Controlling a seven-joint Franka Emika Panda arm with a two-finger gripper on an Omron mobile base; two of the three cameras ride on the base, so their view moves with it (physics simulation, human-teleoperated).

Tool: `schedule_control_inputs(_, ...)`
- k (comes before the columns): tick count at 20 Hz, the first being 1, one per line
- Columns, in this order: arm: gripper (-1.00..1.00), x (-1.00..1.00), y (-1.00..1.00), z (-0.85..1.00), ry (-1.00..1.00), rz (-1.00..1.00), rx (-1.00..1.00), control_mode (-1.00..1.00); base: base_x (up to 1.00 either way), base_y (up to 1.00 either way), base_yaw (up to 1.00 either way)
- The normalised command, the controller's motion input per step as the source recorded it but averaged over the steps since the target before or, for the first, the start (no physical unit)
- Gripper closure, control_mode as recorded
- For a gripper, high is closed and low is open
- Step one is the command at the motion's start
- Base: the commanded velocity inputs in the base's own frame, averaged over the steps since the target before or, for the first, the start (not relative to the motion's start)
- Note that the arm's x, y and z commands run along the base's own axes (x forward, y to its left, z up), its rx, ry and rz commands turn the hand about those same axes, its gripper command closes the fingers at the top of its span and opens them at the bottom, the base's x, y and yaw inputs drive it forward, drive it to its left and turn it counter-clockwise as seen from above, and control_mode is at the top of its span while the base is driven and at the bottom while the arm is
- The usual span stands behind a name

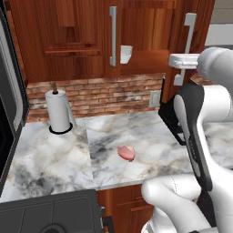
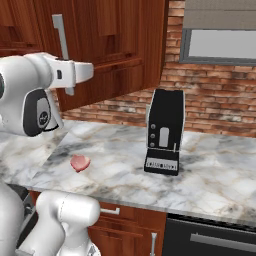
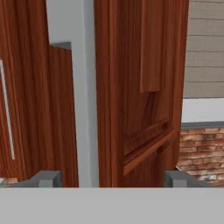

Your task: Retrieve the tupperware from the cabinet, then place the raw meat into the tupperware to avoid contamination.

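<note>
The reddish-brown cabinet [image 1: 77, 36] has its right door [image 1: 200, 27] swung out. A whitish boxy tupperware [image 1: 126, 53] shows inside, just right of the left door's silver handle [image 1: 112, 36]. My gripper [image 1: 175, 60] [image 2: 90, 71] is up at the open door's handle [image 1: 189, 25] [image 2: 60, 35]. In the hand view the gripper [image 3: 111, 179] is open, with its fingertips [image 3: 46, 178] wide apart and the silver bar handle [image 3: 83, 96] standing between them untouched. The raw meat [image 1: 126, 153] [image 2: 80, 163], a small pink slab, lies on the marble counter [image 1: 54, 159] below.
A white paper-towel roll [image 1: 59, 111] stands at the back left of the counter. The black coffee machine [image 2: 165, 132] [image 1: 170, 116] stands to the right of the meat. A dark appliance [image 1: 9, 109] borders the left edge and a stovetop [image 1: 50, 211] the front. A window [image 2: 220, 42] is at the far right.
</note>
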Motion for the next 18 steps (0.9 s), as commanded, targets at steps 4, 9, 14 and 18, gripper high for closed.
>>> schedule_control_inputs(4, -1.00, -0.48, -0.05, 0.02, -0.10, 0.00, 0.02, -1.00, 0.00, 0.00, 0.00)
schedule_control_inputs(9, -1.00, -0.43, 0.06, 0.06, -0.10, 0.01, 0.00, -1.00, 0.00, 0.00, 0.00)
schedule_control_inputs(14, -1.00, -0.23, 0.31, 0.04, -0.03, 0.00, -0.01, -1.00, 0.00, 0.00, 0.00)
schedule_control_inputs(18, -1.00, -0.17, 0.43, 0.05, 0.00, 0.00, -0.08, -1.00, 0.00, 0.00, 0.00)
